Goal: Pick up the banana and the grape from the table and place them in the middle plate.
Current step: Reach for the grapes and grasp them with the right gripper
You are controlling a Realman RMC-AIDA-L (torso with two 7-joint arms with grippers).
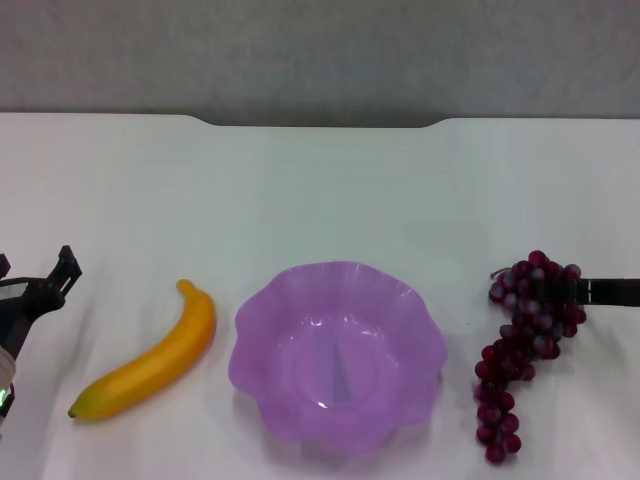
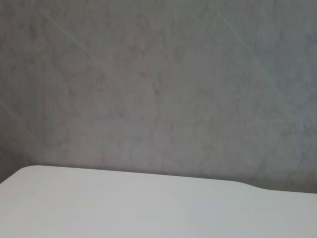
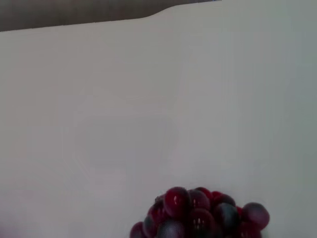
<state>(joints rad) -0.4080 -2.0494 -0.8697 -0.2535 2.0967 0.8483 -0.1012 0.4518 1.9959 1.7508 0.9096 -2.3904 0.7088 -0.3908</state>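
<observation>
Head view: white table [image 1: 320, 190] with a notched far edge, grey wall behind it. The middle plate [image 1: 262, 340], translucent purple with a scalloped flower-shaped rim, sits near the front centre and has nothing in it. The banana [image 1: 150, 365] lies on the table just left of the plate, not touching it, running diagonally: stem end up near the plate, greenish tip down toward the front left. The grape [image 1: 525, 345], a long dark red-purple bunch, lies on the table right of the plate with a small gap between them, its stem at the far end and the bunch trailing toward the front edge. Left gripper [image 1: 45, 285] is at the left edge of the frame, above the table and well left of the banana; its dark fingers stand apart with nothing between them. Right gripper [image 1: 612, 291] comes in from the right edge as a dark bar level with the upper part of the grape bunch, its end at or behind the grapes; can't tell whether its fingers are spread or closed, or whether they touch the fruit. Left wrist view shows only the table's far edge [image 2: 124, 208] and the wall. Right wrist view shows bare table [image 3: 148, 109] with the top of the grape bunch [image 3: 198, 215] close to the camera.
</observation>
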